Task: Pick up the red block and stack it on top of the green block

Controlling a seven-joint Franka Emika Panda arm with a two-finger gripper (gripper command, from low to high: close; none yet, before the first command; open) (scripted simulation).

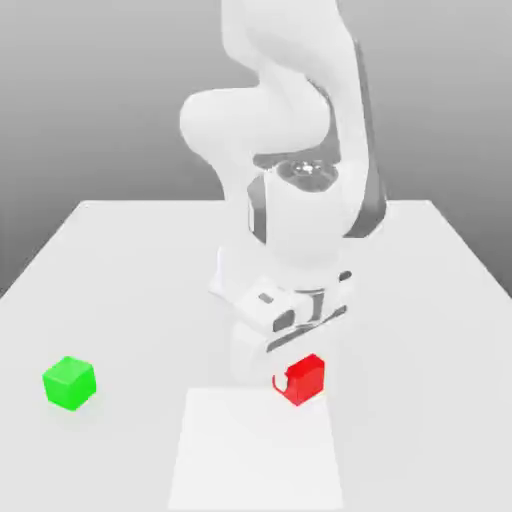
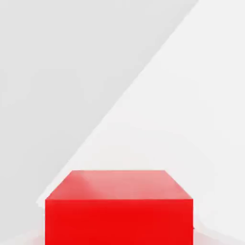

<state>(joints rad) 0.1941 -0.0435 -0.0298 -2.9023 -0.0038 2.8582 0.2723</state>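
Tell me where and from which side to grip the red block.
Grip the red block across two opposite vertical faces, coming straight down from above. It is a small cube sitting flat on the table, with flat parallel sides and open space around it; the hand is already there.

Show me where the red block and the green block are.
red block (image 1: 303, 380), exterior view, on its front face.
green block (image 1: 68, 383), exterior view, on its front face.
red block (image 2: 119, 217), hand view, on its near face.
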